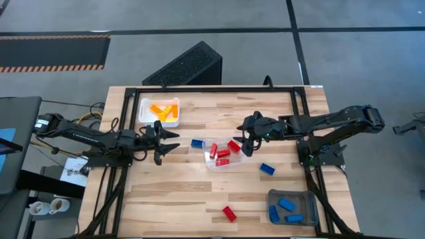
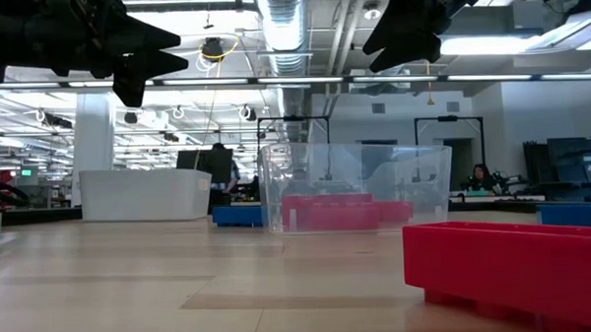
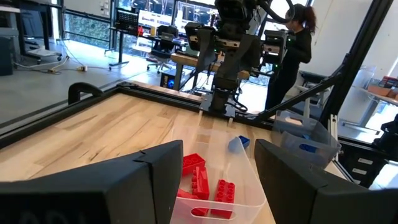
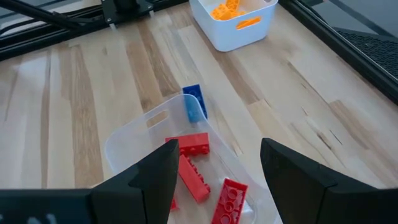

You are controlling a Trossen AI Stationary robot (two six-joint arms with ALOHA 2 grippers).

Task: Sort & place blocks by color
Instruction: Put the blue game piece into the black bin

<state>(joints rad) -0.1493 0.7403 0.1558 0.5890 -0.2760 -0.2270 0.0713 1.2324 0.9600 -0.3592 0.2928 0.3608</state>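
While both grippers hang spread and empty, left gripper (image 1: pixel 166 140) and right gripper (image 1: pixel 244 136) flank the see-through plastic tub (image 1: pixel 209 161) of bumpy red blocks (image 1: pixel 222 153) on the wooden table (image 1: pixel 199 192).

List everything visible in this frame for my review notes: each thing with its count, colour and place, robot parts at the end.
white tray: one, white, far left of the table, holding orange blocks, several, count unclear
clear tray: one, transparent, table centre, holding red blocks, about four
grey tray: one, grey, near right corner, holding blue blocks, three
loose blue blocks: two, one left of the clear tray, one right of it
loose red block: one, near table edge
people: at least two, dark clothes, beyond the table
left gripper: open, empty, beside the white tray
right gripper: open, empty, over the clear tray's far right edge
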